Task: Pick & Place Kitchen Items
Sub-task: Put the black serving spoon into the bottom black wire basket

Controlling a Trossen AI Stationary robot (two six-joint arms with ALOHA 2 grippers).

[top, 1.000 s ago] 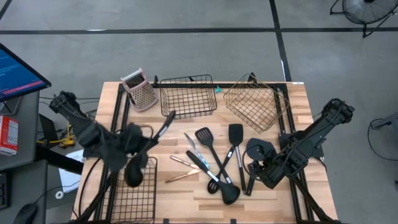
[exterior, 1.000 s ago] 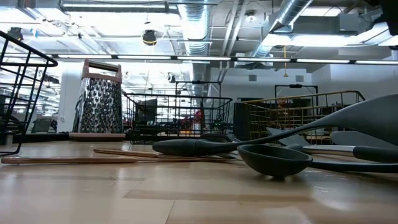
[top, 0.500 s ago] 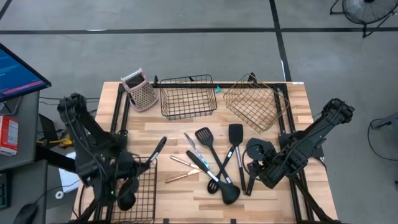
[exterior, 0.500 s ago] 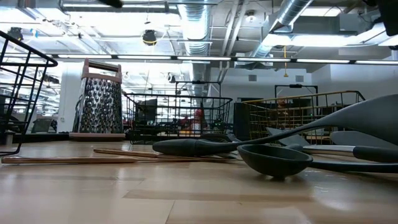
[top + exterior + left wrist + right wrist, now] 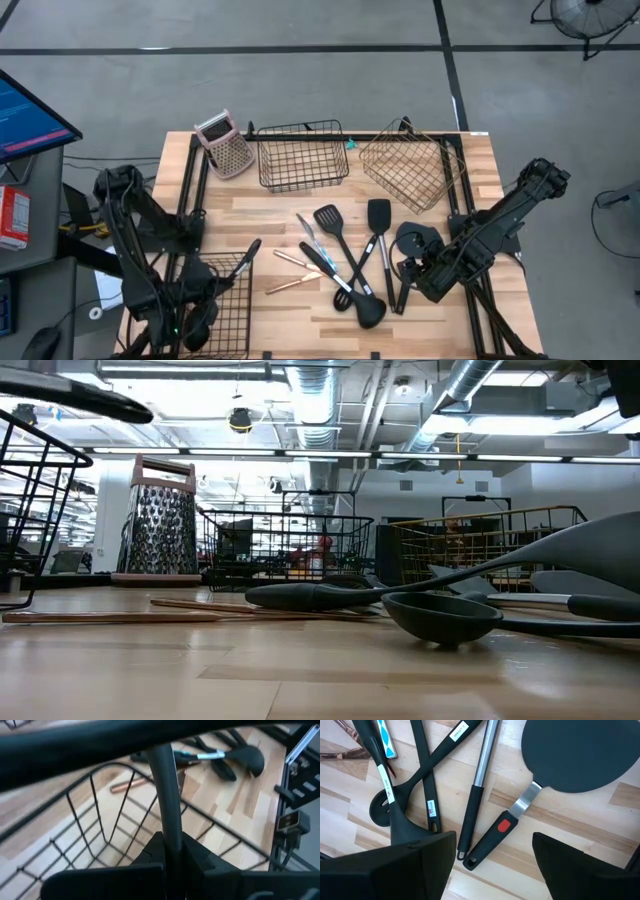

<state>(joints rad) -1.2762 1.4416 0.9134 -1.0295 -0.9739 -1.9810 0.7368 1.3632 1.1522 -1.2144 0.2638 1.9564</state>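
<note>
My left gripper [image 5: 170, 845] hangs over the black wire basket [image 5: 225, 310] at the table's near left corner, shut on a black long-handled utensil [image 5: 245, 255]. The utensil's head hangs over the basket. Part of the utensil shows at the upper left of the low view [image 5: 80, 395]. Several black utensils [image 5: 345, 260], two slim copper pieces [image 5: 290, 272] and a silver-teal piece [image 5: 312, 235] lie flat on the wooden table's middle. My right gripper [image 5: 492, 850] stands open above the round black turner [image 5: 575, 750] on the right, touching nothing. My left gripper pinches the utensil's handle [image 5: 167, 820] between its two fingers. The handle runs straight out ahead of the fingers, toward the table's middle. The fingers come from the table's left, slanting down. The utensil is lifted clear above the basket's wires.
A pink-topped grater [image 5: 225, 145] stands at the far left. Next to it along the far edge stand a black wire basket [image 5: 303, 155] and a tilted copper wire basket [image 5: 410, 165]. Bare wood lies along the near edge between the near-left basket and the utensils.
My left gripper has swung toward the table's near edge and sunk, carrying the black utensil with it, and now hangs over the near-left basket. The utensil has turned with the wrist and come lower, and part of it has entered the low view. The gripper stays shut.
</note>
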